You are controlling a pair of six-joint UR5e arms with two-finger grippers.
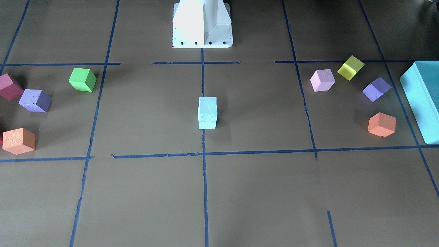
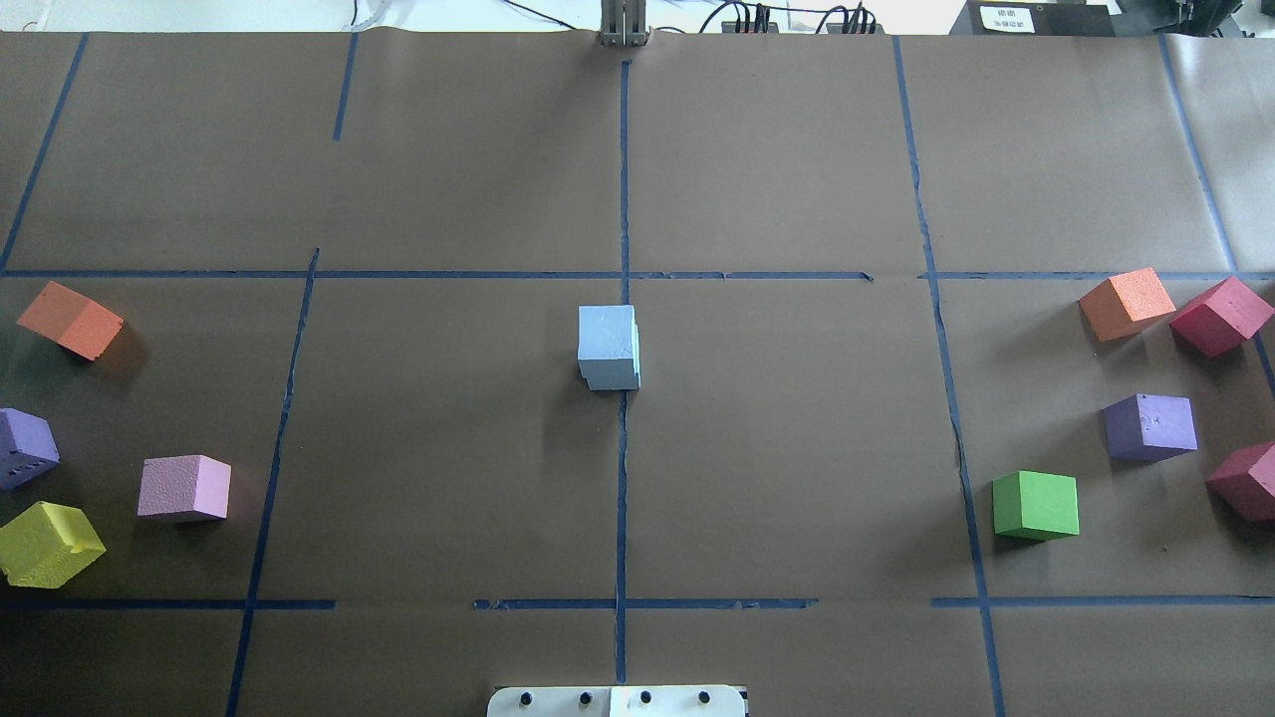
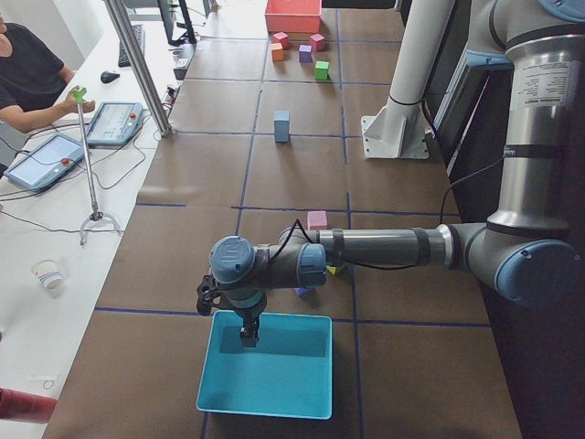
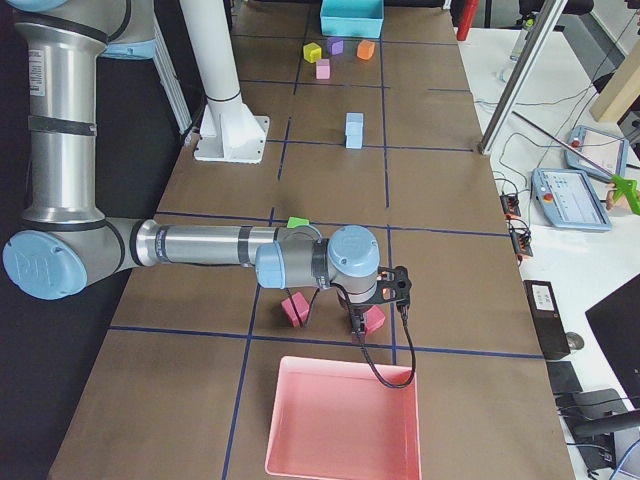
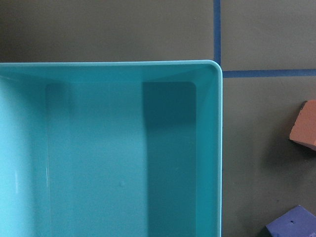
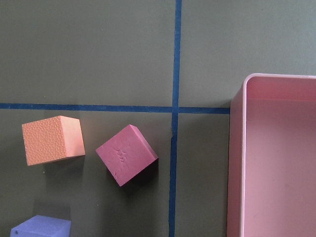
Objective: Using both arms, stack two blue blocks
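The two blue blocks stand stacked one on the other at the table's centre, on the middle tape line: the upper block (image 1: 208,105) sits on the lower block (image 1: 207,124), slightly offset. The stack also shows in the overhead view (image 2: 609,346) and both side views (image 3: 281,126) (image 4: 354,130). The left gripper (image 3: 249,336) hangs over the teal box (image 3: 265,366), far from the stack. The right gripper (image 4: 357,326) hangs by the pink tray (image 4: 342,415), also far from it. I cannot tell whether either gripper is open or shut. Neither wrist view shows fingers.
Coloured cubes lie at both table ends: orange (image 2: 72,319), purple (image 2: 22,448), pink (image 2: 184,488) and yellow (image 2: 48,543) on the left; orange (image 2: 1126,302), magenta (image 2: 1220,315), purple (image 2: 1150,426) and green (image 2: 1036,505) on the right. The white pedestal (image 1: 202,24) stands behind the stack.
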